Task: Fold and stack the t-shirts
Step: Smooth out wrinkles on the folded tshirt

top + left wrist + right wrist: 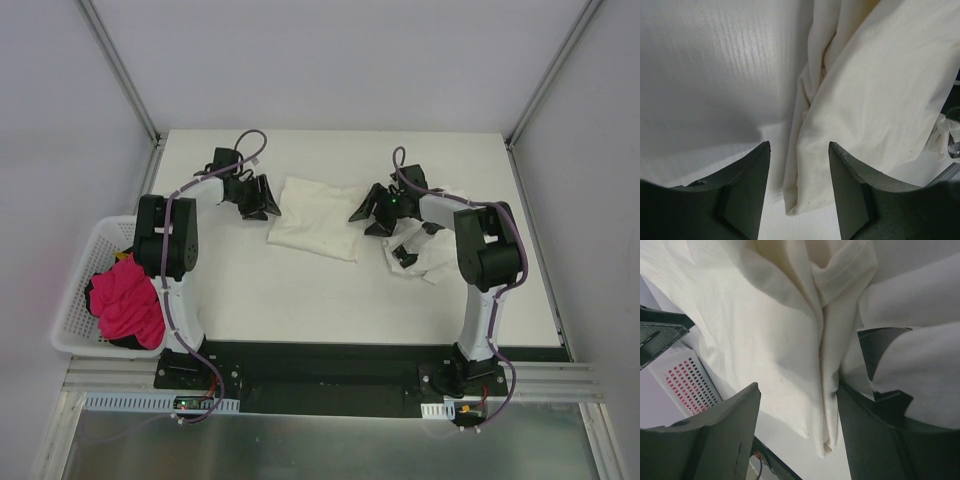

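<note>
At the far left a basket (pixel 68 300) of pink cloth (pixel 125 300) sits beside the bench (pixel 300 300), well apart from the work. The left pincer (pixel 262 203) hangs low at the left edge of the cream-white t-shirt (pixel 315 228), its jaws apart with the bunched hem lying between them and nothing clamped. The edge here is several loose layers, so closing now could catch only the top one, and the fold would likely peel open on the lift. The shirt itself lies roughly folded in the middle of the bench, between the two arms. At its right edge the right pincer (pixel 372 215) likewise stands with jaws apart, a rolled ridge of cream cloth between them. The danger on this side is the printed t-shirt (pixel 425 262), crumpled just beside and partly under that arm – the outer finger could snag it and drag both shirts together. If one side grips and the other misses, I judge the shirt would skew and the fold come out crooked
</note>
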Robot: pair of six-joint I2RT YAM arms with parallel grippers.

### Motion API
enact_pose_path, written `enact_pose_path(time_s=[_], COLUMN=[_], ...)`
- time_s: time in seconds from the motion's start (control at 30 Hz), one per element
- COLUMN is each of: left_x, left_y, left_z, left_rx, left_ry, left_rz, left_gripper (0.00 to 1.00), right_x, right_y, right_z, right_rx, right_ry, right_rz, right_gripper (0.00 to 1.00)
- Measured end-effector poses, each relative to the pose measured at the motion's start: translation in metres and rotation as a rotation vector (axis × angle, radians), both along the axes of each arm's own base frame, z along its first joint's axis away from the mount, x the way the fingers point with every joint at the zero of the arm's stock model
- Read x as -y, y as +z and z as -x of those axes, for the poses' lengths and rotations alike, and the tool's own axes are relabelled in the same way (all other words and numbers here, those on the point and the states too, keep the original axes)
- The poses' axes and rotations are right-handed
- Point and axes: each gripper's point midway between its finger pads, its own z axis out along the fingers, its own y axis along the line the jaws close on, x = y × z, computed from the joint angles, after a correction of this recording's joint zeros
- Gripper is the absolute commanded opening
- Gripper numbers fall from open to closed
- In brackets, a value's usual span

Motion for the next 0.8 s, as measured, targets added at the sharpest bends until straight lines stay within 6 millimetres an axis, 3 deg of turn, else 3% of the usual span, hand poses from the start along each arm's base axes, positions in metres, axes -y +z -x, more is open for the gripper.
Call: enact_pose_path(time_s=[0.33,0.8], left_x=[0.017,0.039], left_y=[-0.005,-0.003], left_z=[-0.005,-0.004], left_rx=[-0.01,0.016], left_ry=[-0.033,-0.076], left_rz=[0.069,0.12], left_gripper=[0.49,0.49], right_x=[-0.02,-0.026], right_y=[0.0,0.001], right_z=[-0.002,-0.004], right_rx=[0.004,0.002], right_ry=[0.032,0.027], right_rz=[-0.006,-0.032], right_gripper=[0.65,0.65])
